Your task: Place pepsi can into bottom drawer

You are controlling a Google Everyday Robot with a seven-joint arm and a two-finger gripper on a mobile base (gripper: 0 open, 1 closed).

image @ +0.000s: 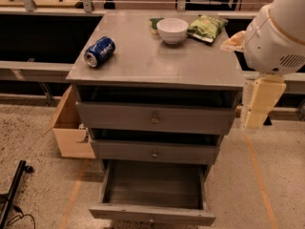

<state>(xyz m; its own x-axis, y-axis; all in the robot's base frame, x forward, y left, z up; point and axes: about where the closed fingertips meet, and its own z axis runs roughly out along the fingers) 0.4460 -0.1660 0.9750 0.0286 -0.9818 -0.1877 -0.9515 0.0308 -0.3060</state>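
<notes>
The pepsi can (99,51) lies on its side on the grey cabinet top (143,66), near the left edge. The bottom drawer (152,213) is pulled out, and its grey inside holds nothing that I can see. The two drawers above it stand slightly ajar. My arm's white housing (279,30) fills the upper right. My cream-coloured gripper (259,104) hangs below it, beside the cabinet's right edge, far from the can and holding nothing that I can see.
A white bowl (172,30) and a green chip bag (207,27) sit at the back of the cabinet top. A small green item (154,25) lies left of the bowl. An open cardboard box (71,132) stands on the floor at the left. A black cable and stand (12,199) are at the lower left.
</notes>
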